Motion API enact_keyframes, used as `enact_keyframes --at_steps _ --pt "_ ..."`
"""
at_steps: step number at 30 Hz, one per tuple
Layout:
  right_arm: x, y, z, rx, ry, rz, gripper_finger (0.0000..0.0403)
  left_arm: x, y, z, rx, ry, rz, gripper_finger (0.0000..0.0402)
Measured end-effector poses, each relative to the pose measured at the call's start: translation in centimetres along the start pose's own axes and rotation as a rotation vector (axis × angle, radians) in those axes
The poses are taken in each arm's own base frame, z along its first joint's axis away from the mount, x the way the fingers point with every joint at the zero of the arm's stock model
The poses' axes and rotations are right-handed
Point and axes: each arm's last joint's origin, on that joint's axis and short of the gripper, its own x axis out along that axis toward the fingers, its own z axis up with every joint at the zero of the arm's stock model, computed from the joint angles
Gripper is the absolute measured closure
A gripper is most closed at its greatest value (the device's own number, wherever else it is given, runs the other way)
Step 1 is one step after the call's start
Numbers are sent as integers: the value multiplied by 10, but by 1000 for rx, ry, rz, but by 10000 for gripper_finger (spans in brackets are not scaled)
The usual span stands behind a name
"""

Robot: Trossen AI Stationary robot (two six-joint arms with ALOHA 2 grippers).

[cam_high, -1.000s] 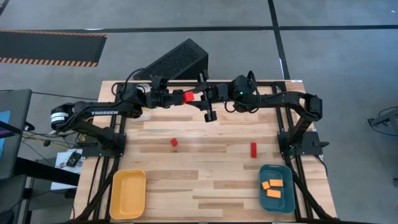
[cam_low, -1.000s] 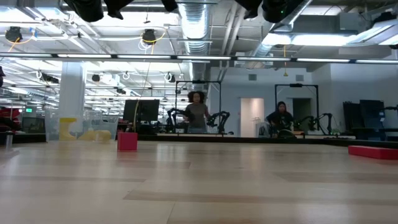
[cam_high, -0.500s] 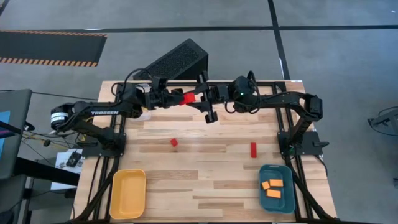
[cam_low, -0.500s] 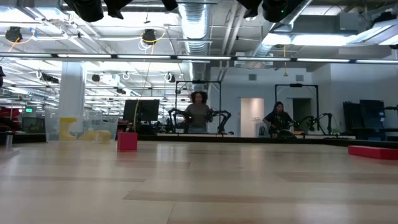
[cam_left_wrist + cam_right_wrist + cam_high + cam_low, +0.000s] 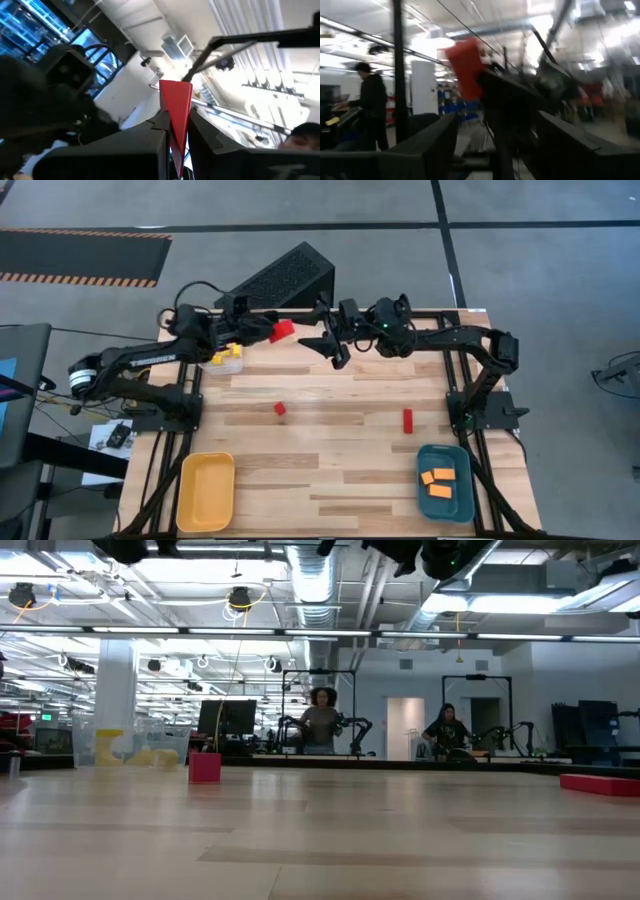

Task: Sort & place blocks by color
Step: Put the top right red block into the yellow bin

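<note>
A red block (image 5: 283, 330) hangs high over the table's far edge, and my left gripper (image 5: 272, 331) is shut on it. My right gripper (image 5: 325, 345) stands just right of it, open, touching nothing; in its wrist view the block (image 5: 465, 67) shows beyond its spread fingers (image 5: 427, 145). Two more red blocks, a cube (image 5: 280, 408) and a bar (image 5: 407, 420), lie flat mid-table. Orange blocks (image 5: 438, 482) lie in the teal tray (image 5: 460, 505). Yellow blocks (image 5: 228, 355) lie in a clear tray at the far left. My left gripper pinches the red block's near end (image 5: 175, 131) between its two fingers (image 5: 150, 137). The fingers come from the table's left, slanting upward. The block's free end (image 5: 176, 90) sticks out past the fingertips. It is lifted clear, high above the table.
A yellow tray (image 5: 205, 492) stands at the near left corner. A black box (image 5: 285, 275) lies behind the table's far edge. In the low view the cube (image 5: 205, 767) and the bar (image 5: 600, 783) stand on the wood; people show in the room beyond.
Both grippers met at the red block. My left gripper has shut on it, my right gripper has opened and let go, rolling its wrist. My left gripper has then drawn back toward the table's left and risen a little, taking the block with it.
</note>
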Motion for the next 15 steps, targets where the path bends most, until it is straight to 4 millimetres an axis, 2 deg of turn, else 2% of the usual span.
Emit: enact_keyframes --at_steps 3,6,11,15 --pt "-1 -5 -7 111 84 -83 108 -8 -14 1 -14 138 28 385" --pt "-6 -8 -13 253 201 -156 109 -24 -22 -11 -87 325 170 386" --pt "-22 -10 -27 513 448 -343 120 -69 -49 -45 -162 549 439 386" --pt "-32 -5 -39 615 582 -560 127 -100 -79 -64 -207 645 559 387"
